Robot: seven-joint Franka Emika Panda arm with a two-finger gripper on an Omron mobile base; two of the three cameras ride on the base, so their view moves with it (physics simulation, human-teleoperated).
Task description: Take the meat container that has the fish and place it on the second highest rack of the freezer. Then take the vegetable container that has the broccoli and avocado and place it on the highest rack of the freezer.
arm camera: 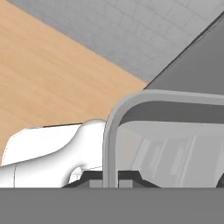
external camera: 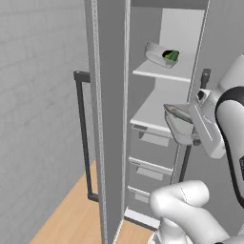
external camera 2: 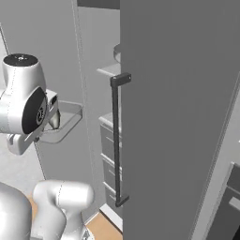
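1. Left base view: your gripper [external camera: 190, 125] is pinched on the rim of the tray [external camera: 178, 121], held in front of the lower shelf [external camera: 150, 112] in the freezer [external camera: 112, 119].
2. At 12 o'clock above it, the broccoli tray [external camera: 162, 55] sits on the upper shelf [external camera: 152, 71].
3. Keep your tray level; push inward before releasing.

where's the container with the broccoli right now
In the left base view, the broccoli container sits on the freezer's highest rack, above the tray in the end effector.
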